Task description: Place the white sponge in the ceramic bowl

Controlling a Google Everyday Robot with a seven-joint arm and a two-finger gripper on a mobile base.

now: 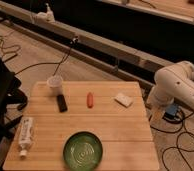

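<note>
A: State of gripper?
B: Not in view, grip cannot be told. Only arm seen; white sponge (123, 99) lies nearest it, ceramic bowl (83, 149) farther off.
A: Sponge could be pushed off the table (115, 130) edge by a low approach.

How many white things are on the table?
3: white cup at the far left, white sponge far right, white tube along the left edge. Grip cannot be told.
</note>
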